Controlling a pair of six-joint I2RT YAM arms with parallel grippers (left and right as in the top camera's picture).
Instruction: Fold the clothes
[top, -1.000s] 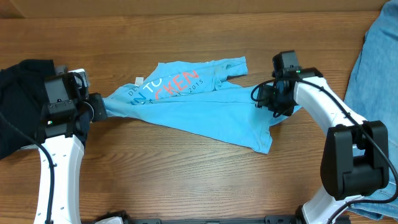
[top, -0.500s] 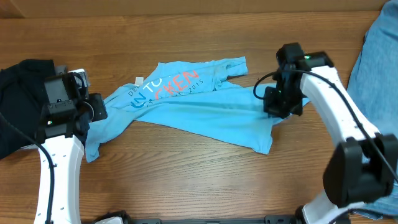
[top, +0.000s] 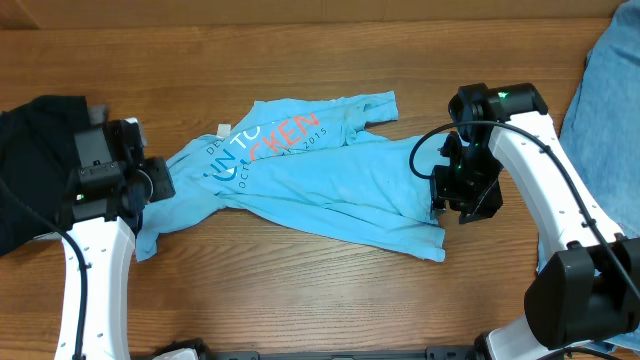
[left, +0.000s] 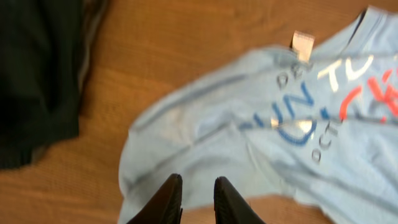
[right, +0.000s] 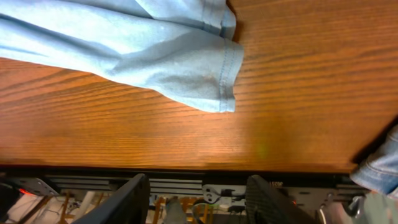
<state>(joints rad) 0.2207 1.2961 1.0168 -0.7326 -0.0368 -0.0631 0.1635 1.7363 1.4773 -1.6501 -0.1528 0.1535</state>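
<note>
Brown wooden table (top: 320, 300) under everything. Mid-table, between both arms: light sky-blue cotton T-shirt with coral and white chest print (top: 330, 185), rumpled, partly doubled over. Faded blue denim (top: 605, 90) far right, black garment pile (top: 25, 170) far left. Probably light and limp, zero stiffness; expect drag and bunching on wood. Best pinched at stitched hem corner (right: 224, 81) or sleeve edge. Left gripper (left: 194, 190): narrowly apart, empty, over shirt's left edge. Right gripper (right: 198, 186): wide apart, empty, just off hem corner.

Wooden surface (top: 300, 290) as I view it: sky-blue T-shirt (top: 330, 190) spread centrally, black garment (top: 25, 160) at left, denim jeans (top: 605, 110) at right.
</note>
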